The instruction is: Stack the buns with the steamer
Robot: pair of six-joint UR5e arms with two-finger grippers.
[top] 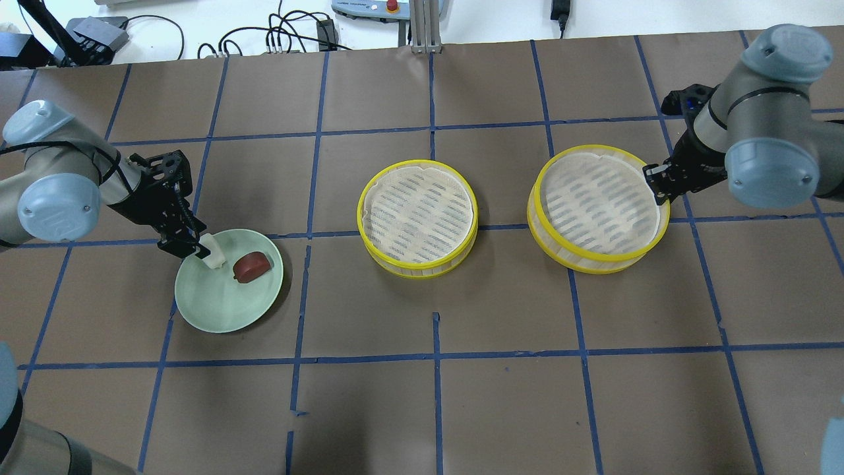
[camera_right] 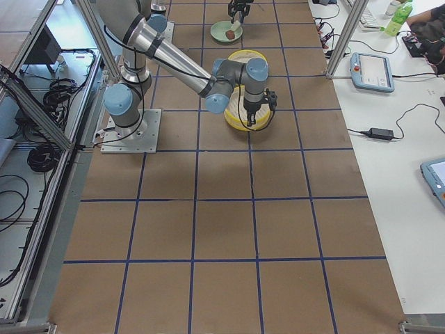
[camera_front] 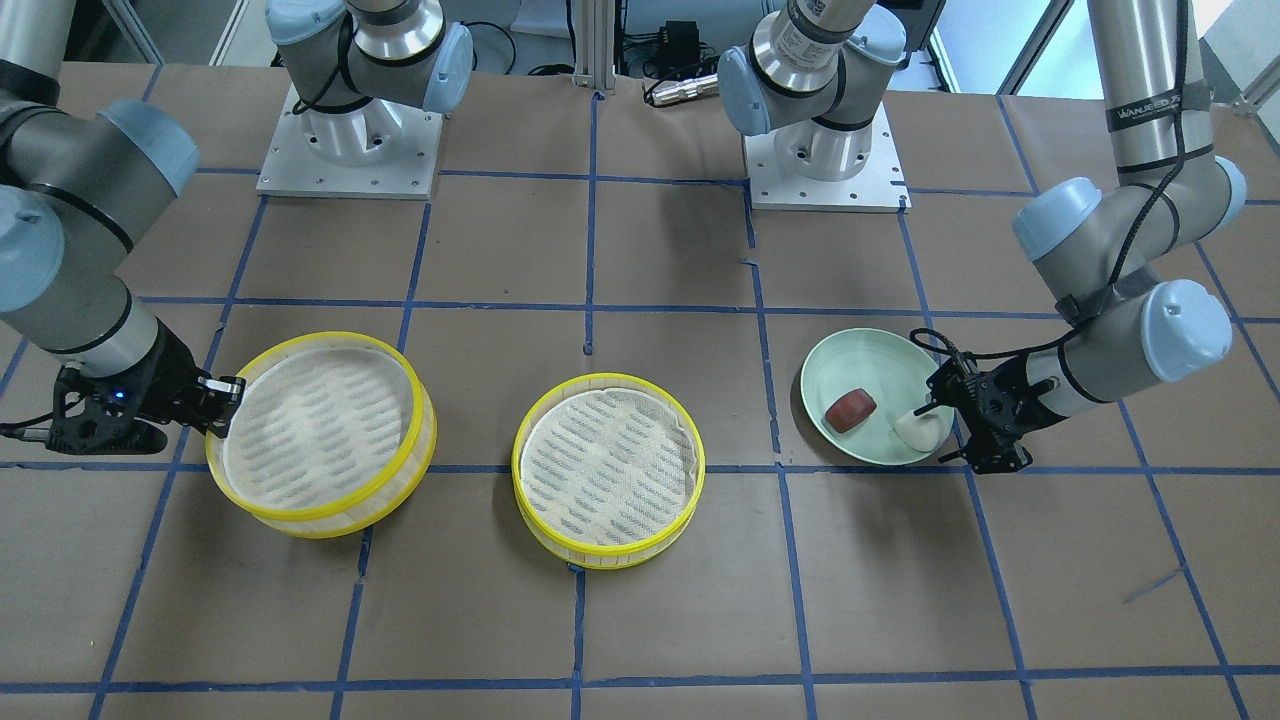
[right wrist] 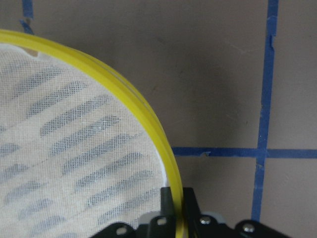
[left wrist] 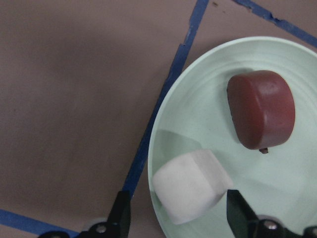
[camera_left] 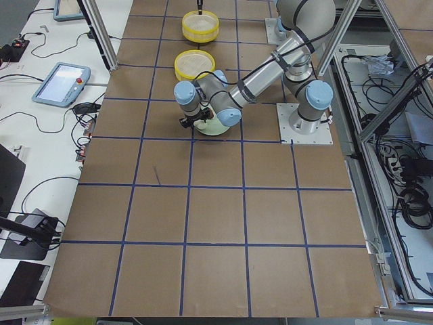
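Observation:
A white bun (left wrist: 190,191) and a reddish-brown bun (left wrist: 260,109) lie on a pale green plate (left wrist: 208,99). My left gripper (top: 201,247) is open, with one finger (left wrist: 121,213) on each side of the white bun (top: 212,255). A small gap shows on one side. Two yellow-rimmed steamer trays with white liners are empty. One tray (top: 417,218) sits at the table's middle. My right gripper (top: 653,178) is shut on the rim (right wrist: 148,119) of the other tray (top: 597,208), which looks tilted and slightly raised on the gripper's side (camera_front: 225,400).
The table is brown paper with a blue tape grid. The two arm bases (camera_front: 350,150) stand at the robot's side. The plate (camera_front: 870,350) lies on the robot's left, about one grid square from the middle tray (camera_front: 607,470).

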